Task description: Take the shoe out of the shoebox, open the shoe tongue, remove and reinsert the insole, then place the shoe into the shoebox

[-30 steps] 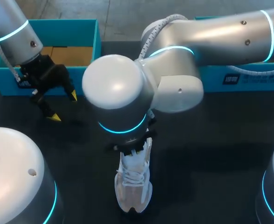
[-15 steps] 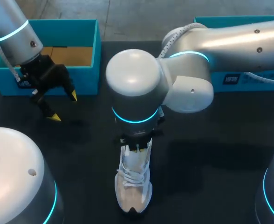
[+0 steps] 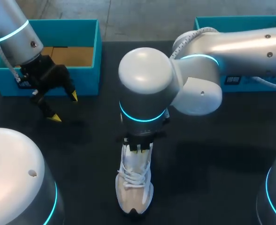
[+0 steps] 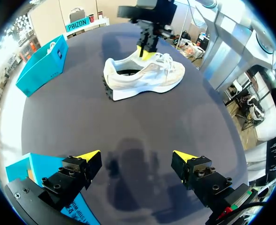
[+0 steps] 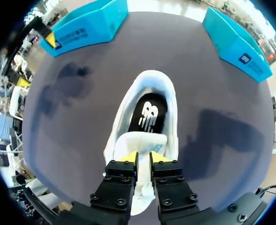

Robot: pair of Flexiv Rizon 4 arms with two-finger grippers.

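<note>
Centrally, shoe (image 3: 134, 183) on open table (image 3: 213, 178); right gripper (image 5: 143, 158) pinches tongue (image 5: 140, 140); left gripper (image 4: 137, 155) spread, empty; insole (image 5: 149, 112) seen right-wrist only.

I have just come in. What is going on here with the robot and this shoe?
The white shoe stands on the dark table, outside the teal shoebox. The right end effector is shut on the shoe tongue from above, and the insole lies inside the shoe. The left end effector is open and holds nothing, hanging over the table next to the shoebox.
</note>
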